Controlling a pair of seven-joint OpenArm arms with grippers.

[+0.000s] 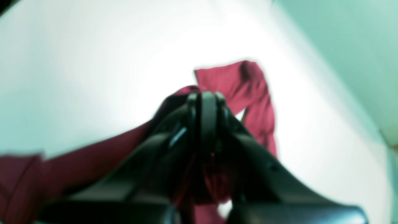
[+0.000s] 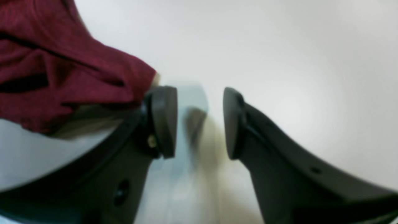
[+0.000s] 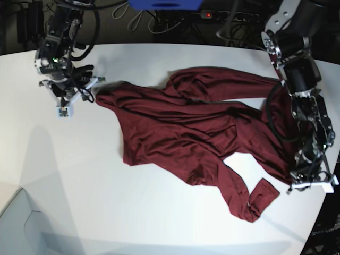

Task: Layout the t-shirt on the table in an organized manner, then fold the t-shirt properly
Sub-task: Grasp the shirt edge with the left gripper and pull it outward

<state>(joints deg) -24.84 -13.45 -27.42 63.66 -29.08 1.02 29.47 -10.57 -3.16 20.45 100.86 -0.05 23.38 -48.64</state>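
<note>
Still crumpled, maroon t-shirt [image 3: 186,127] on table [image 3: 79,175]

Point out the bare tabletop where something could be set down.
Bare: the table near its front edge, below the t-shirt, and the strip beyond the shirt's far sleeve. Crowded: the right edge, where the left gripper pinches cloth, and the far-left corner by the right gripper.

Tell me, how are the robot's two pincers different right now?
The left pincer is shut on the t-shirt; the right pincer is open, holding nothing. The left pincer has cloth bunched around it; the right pincer sits beside the shirt's edge, over bare table. Both are black.
</note>
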